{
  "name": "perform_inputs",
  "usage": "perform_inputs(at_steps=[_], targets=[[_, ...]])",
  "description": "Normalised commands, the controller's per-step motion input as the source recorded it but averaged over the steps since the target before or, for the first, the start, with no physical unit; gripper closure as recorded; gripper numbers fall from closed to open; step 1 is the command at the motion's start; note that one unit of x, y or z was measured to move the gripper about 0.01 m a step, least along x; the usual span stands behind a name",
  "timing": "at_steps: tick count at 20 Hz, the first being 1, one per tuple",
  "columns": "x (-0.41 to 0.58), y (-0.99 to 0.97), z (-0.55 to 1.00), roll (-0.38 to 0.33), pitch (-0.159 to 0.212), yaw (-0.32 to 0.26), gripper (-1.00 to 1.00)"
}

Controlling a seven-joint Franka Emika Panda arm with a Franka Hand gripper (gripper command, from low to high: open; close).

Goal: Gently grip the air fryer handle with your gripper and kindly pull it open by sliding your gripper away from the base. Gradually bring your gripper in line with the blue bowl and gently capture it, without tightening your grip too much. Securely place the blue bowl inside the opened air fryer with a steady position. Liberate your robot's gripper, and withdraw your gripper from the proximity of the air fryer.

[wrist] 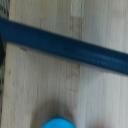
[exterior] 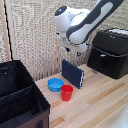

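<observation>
Nearest the camera, a black fabric bin (exterior: 20,97) fills the lower left of the exterior view. On the wooden table (exterior: 100,100) the blue bowl (exterior: 55,84) is seen at lower centre, touching or just beside a red cup (exterior: 67,92), with a dark blue panel (exterior: 73,73) propped behind them. The air fryer (exterior: 111,52) is set at the right edge, its handle (exterior: 103,56) apparently pushed in, though blur leaves this uncertain. The gripper (exterior: 75,49) is held above the panel; its fingers are parted. A descent could strike the panel or knock the cup, since both crowd the bowl.
</observation>
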Motion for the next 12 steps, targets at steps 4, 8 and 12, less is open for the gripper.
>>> perform_inputs(at_steps=[4,8,12], targets=[[0.000,-0.49,-0.25,-0.199,-0.027,0.000,-1.00],[0.000,-0.54,-0.23,-0.170,-0.008,0.015,-1.00],[0.000,-0.56,-0.19,-0.160,-0.031,0.056,-1.00]])
